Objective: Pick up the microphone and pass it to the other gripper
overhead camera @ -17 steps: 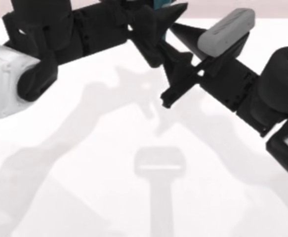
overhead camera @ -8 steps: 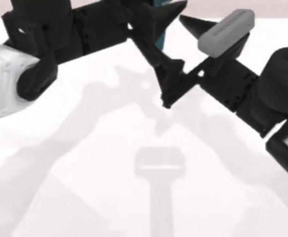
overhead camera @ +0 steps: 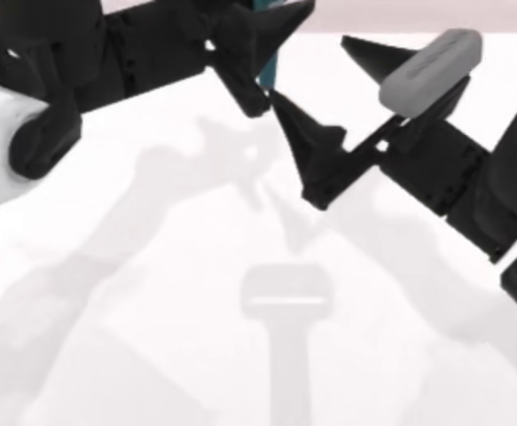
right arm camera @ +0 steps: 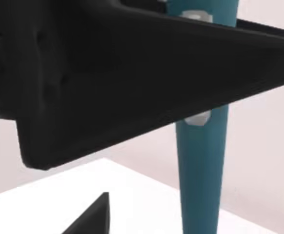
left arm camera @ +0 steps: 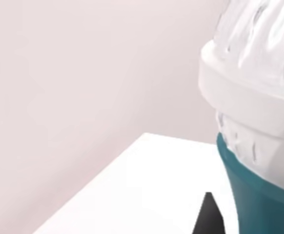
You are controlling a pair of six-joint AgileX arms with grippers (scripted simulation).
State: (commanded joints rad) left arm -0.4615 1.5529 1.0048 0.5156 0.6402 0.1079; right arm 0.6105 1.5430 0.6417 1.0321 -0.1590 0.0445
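My left gripper (overhead camera: 265, 44) hangs high over the table's far middle, shut on the microphone (overhead camera: 270, 73). Only its teal handle shows from above, pointing down. The left wrist view shows the white-silver head (left arm camera: 258, 63) above the teal body, beside one black finger (left arm camera: 207, 217). My right gripper (overhead camera: 311, 69) is open, its two pointed fingers spread wide toward the handle. One fingertip (overhead camera: 278, 98) is close to the handle's lower end. In the right wrist view the handle (right arm camera: 200, 165) stands upright, with the left gripper's black finger (right arm camera: 132, 83) crossing it and my own finger (right arm camera: 95, 214) low in the picture.
A grey camera block (overhead camera: 431, 60) sits on the right wrist. The white tabletop (overhead camera: 152, 293) carries only the shadows of the arms. A pale pink wall (left arm camera: 73, 73) rises behind the table's far edge.
The right gripper's fingers have spread from narrow to wide open and the arm has shifted right. The left arm with the microphone has shifted slightly left and toward the far edge.
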